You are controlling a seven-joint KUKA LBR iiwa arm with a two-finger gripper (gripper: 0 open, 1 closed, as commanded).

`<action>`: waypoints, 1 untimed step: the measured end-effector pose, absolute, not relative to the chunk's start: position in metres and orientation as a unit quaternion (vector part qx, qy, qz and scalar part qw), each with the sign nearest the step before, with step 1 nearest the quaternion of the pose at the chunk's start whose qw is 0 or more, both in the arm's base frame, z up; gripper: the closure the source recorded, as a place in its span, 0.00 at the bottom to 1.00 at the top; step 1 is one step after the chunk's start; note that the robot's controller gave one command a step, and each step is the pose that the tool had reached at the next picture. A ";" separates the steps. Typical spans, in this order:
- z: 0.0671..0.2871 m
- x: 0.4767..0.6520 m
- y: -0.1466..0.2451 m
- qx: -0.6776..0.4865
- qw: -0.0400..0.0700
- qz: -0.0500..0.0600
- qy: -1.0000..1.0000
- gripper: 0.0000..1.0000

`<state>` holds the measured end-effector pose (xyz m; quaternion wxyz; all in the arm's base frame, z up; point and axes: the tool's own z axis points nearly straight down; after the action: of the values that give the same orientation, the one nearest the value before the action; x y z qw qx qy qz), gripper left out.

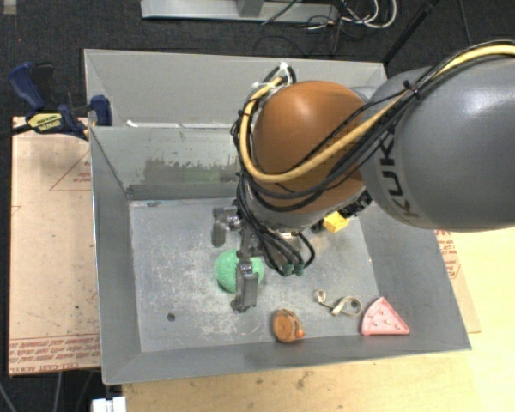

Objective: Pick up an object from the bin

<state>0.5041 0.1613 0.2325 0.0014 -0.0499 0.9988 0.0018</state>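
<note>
The grey bin (112, 230) has a bare, scuffed floor along its left side. Next comes a rounded green lump (227, 270), lying on the floor left of the bin's middle. The tool (235, 258) is down at floor level right at this lump, its two fingers (247, 287) standing apart: one on the far side, the other on the near side, pressed close against the lump's right edge. It looks open and grips nothing yet.

I judge the step in hand to be the reach onto the green lump. The next move calls for closing squarely on the lump, then lifting straight up.

Further right, a brown lump (285, 325) sits by the near wall, then a small metal hook (337, 303). A yellow piece (335, 222) peeps out under the arm, and a pink wedge (384, 318) lies well apart.
</note>
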 end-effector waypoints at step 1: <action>0.232 0.514 0.126 -0.081 0.001 0.000 0.997 0.00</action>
<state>0.5139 0.1256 0.2324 0.0007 -0.0806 0.9967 0.0002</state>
